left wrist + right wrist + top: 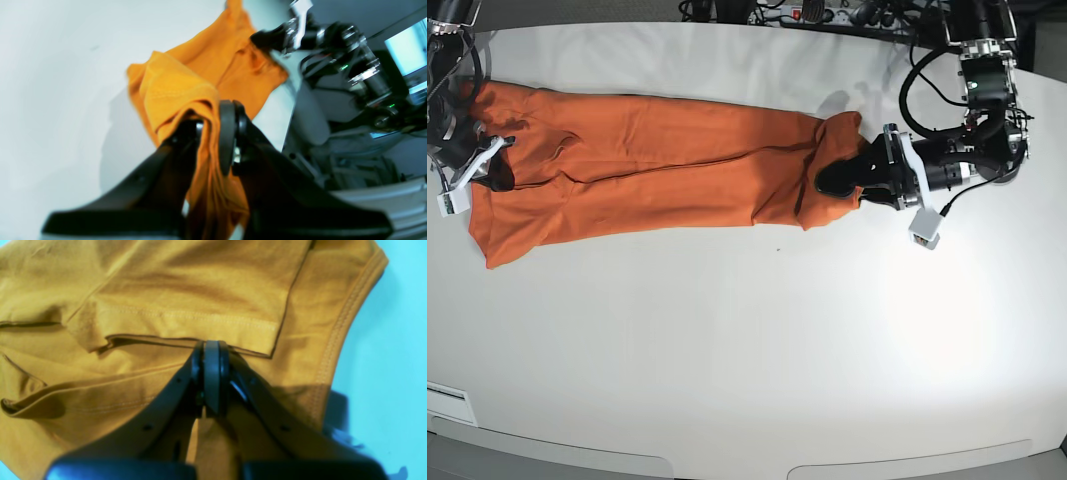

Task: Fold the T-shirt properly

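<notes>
The orange T-shirt lies stretched in a long band across the far half of the white table. My left gripper is shut on the T-shirt, with a bunch of cloth running down between its fingers; in the base view it sits at the band's right end. At the band's left end my right gripper is shut above the T-shirt, its tips holding no cloth. The neck tag does not show.
The other arm shows at the upper right of the left wrist view, past the cloth. Cables and equipment line the table's far edge. A white label sits near the front left edge.
</notes>
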You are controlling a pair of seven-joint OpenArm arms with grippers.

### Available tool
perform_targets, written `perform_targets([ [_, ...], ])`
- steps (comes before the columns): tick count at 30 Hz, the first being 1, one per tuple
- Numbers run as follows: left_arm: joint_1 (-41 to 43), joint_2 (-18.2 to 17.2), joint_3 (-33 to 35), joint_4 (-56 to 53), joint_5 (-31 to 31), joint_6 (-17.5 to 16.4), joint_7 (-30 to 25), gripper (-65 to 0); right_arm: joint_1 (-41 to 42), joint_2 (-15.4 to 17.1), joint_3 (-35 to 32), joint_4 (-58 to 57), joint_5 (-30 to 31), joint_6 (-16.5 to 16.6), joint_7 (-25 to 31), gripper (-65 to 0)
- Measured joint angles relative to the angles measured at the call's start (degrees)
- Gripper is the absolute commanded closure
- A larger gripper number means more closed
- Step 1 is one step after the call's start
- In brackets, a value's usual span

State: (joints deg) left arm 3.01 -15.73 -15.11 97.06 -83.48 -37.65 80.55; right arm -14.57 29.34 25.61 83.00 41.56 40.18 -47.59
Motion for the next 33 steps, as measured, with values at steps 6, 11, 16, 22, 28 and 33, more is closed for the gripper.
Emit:
perform_targets([
  [6,0.00,6.62,1.14,-0.07,7.74,-0.96,-3.82,0.0,0.00,0.00,0.00,-0.02,0.00,0.13,0.00,0.0],
  [11,0.02,10.95,6.36,-2.62,15.39,-1.84,-10.51,0.0,0.00,0.00,0.00,0.00,0.26,0.13,-0.04,0.0],
  [16,0.00,13.53,11.32,-3.87,18.45,-1.84,-13.70,0.0,0.00,0.00,0.00,-0.02,0.66,0.13,-0.39,0.0],
  [22,0.00,16.57,13.62,-3.89,24.09,-1.84,-17.73,0.0,0.00,0.00,0.00,-0.02,0.68,0.13,-0.46,0.0],
  [28,0.00,18.73,13.97,-3.91,24.44,-1.84,-19.10,-9.8,0.02,0.00,0.00,-0.02,0.68,0.13,-0.52,0.0],
  [33,-0.02,18.73,16.74,-3.91,14.29,-1.84,-15.78,-34.8,0.02,0.00,0.00,-0.02,2.84,-0.09,-2.21,0.0],
])
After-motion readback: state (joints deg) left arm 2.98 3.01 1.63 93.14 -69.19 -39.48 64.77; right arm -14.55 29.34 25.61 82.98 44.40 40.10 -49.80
